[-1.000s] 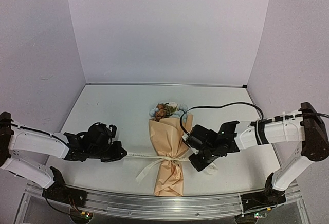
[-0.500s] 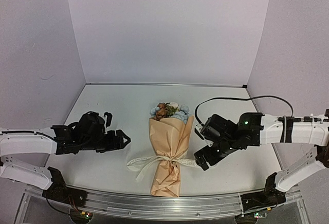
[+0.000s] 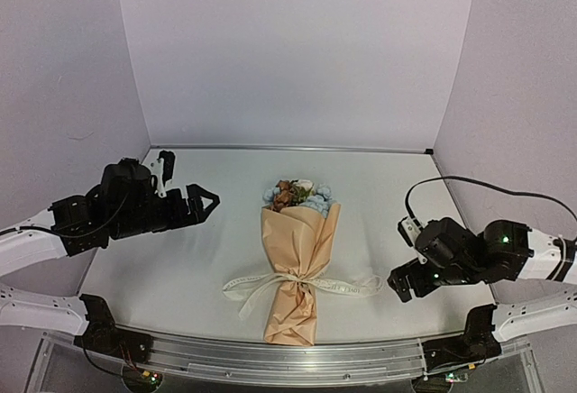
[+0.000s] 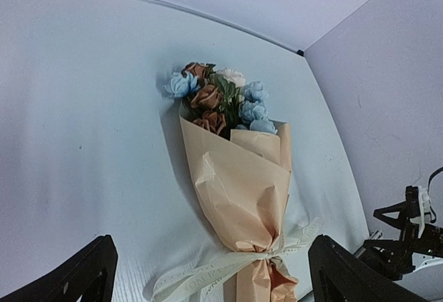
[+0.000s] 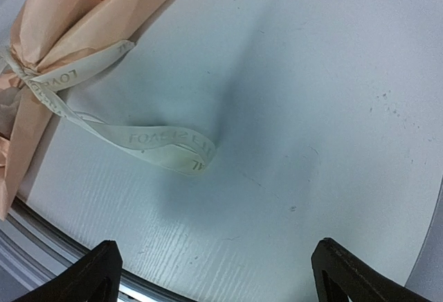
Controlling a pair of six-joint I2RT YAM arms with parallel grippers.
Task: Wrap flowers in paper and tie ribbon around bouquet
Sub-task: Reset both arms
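The tan kraft-paper cone bouquet (image 3: 296,253) is flanked by the left gripper (image 3: 206,205) and the right gripper (image 3: 398,287), both jaws spread wide and empty.

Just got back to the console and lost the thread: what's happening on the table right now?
The bouquet lies flat mid-table, its flowers pointing away from the arm bases. Its paper is cinched by the ribbon, which is tied around the narrow part, with both tails loose on the table. Neither arm is handling it. The left gripper hangs open off to its left and the right gripper is open to its right. Both are empty.
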